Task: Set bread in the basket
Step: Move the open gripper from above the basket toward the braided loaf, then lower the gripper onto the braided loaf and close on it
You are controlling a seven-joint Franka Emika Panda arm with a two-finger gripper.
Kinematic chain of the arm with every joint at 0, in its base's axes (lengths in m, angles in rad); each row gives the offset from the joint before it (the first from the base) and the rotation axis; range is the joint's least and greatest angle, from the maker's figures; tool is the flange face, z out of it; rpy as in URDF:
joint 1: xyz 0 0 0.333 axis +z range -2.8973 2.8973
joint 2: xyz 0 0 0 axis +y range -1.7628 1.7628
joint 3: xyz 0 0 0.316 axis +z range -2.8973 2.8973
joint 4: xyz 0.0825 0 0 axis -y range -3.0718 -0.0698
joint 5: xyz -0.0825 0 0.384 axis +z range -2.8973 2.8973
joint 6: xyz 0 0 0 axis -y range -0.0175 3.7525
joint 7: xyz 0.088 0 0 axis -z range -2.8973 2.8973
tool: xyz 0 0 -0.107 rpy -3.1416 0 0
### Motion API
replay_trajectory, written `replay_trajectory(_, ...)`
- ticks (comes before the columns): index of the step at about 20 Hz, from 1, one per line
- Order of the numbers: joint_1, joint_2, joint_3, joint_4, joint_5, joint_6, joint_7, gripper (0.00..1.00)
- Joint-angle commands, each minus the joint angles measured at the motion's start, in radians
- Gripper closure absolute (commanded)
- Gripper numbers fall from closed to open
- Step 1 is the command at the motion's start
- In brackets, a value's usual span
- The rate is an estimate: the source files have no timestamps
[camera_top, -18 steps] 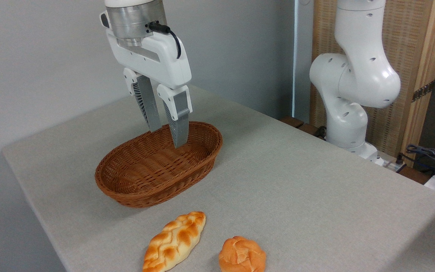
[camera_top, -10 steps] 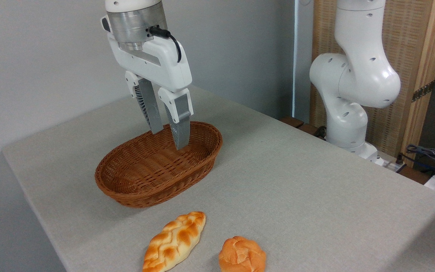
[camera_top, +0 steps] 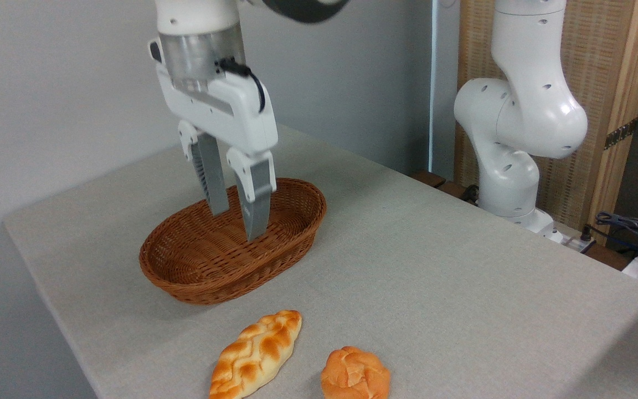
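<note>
We are looking at a grey cloth-covered table [camera_top: 418, 266]. Lying directly on it are the basket [camera_top: 186, 277] toward ten o'clock, the bread [camera_top: 256, 354] at six o'clock, and a round orange bun [camera_top: 355, 374] just beside it, toward five o'clock.

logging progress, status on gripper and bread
Gripper open, empty, hanging over the basket. Bread on the table in front of the basket, untouched. Round bun beside it, path clear.
</note>
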Motion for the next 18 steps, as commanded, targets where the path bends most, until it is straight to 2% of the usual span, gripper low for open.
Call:
replay_trajectory(1, 0.005, -0.042, 0.038, -0.166, -0.025, 0.224, 0.015, 0.0)
replay_trajectory(5, 0.053, -0.033, 0.041, -0.259, -0.018, 0.404, 0.03, 0.0)
replay_trajectory(8, 0.068, 0.015, 0.063, -0.263, -0.018, 0.468, 0.063, 0.0)
replay_trajectory(18, 0.068, 0.099, 0.069, -0.279, -0.014, 0.481, 0.086, 0.0)
